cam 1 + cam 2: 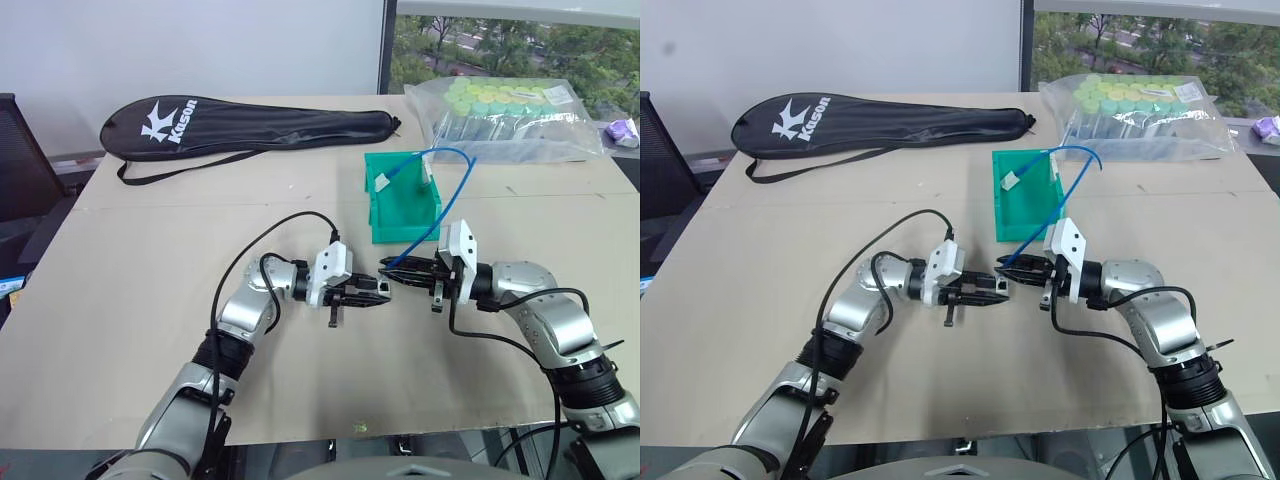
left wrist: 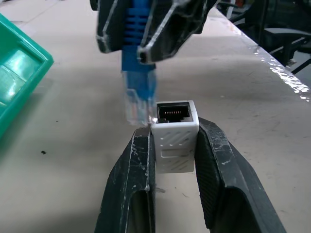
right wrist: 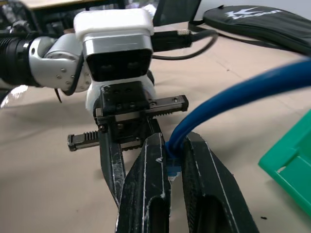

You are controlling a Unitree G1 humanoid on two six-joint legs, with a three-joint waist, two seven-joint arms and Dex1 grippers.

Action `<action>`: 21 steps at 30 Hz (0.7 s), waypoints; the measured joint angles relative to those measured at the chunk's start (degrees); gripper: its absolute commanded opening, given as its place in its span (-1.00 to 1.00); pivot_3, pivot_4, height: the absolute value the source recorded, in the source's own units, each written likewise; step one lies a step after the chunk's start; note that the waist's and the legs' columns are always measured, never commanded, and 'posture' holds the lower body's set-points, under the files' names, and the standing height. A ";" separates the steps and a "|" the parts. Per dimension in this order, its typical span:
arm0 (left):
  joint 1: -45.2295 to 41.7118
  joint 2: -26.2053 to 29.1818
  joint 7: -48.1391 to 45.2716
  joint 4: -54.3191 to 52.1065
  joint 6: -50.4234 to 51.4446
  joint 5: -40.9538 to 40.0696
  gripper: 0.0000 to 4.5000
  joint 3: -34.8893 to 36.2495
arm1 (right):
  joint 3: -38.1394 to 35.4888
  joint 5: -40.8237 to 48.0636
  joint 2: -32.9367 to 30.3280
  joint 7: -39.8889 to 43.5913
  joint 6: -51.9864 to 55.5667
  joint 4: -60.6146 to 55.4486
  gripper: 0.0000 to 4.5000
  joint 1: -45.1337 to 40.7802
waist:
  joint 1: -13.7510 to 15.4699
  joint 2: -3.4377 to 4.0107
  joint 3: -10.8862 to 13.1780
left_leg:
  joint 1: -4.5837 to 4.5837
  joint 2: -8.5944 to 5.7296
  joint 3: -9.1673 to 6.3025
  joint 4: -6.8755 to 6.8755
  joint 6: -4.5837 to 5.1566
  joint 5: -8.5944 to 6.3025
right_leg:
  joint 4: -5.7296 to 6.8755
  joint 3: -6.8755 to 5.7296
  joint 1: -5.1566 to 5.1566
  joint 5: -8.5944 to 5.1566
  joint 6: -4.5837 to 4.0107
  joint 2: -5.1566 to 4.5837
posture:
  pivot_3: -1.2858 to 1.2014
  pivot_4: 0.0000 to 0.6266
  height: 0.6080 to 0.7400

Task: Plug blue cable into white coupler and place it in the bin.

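Both arms meet above the brown table, fingertips facing one another. The left gripper is closed on the white coupler, which sits upright between its two black fingers with the dark socket opening turned toward the opposite arm. The right gripper is clamped on the blue cable just behind its clear plug; the plug tip hangs just beside the coupler's socket edge, offset to one side and not inserted. From the right gripper the cable arcs up and back over the green bin, where its far end lies at the bin's left side. The bin stands on the table just beyond the two grippers. Farther back lie a black racket case and a clear bag of green-capped tubes.
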 measured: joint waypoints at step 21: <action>-0.89 -1.49 -1.90 5.44 -3.81 3.18 -0.76 -0.14 | 2.35 -5.65 -2.20 4.33 -6.17 0.67 -1.00 1.48 | 0.18 -0.01 0.01 | 0.01 0.01 0.00 0.03 0.00 0.00 | 0.03 0.00 0.01 0.01 0.01 0.00 | 0.03 -0.52 1.00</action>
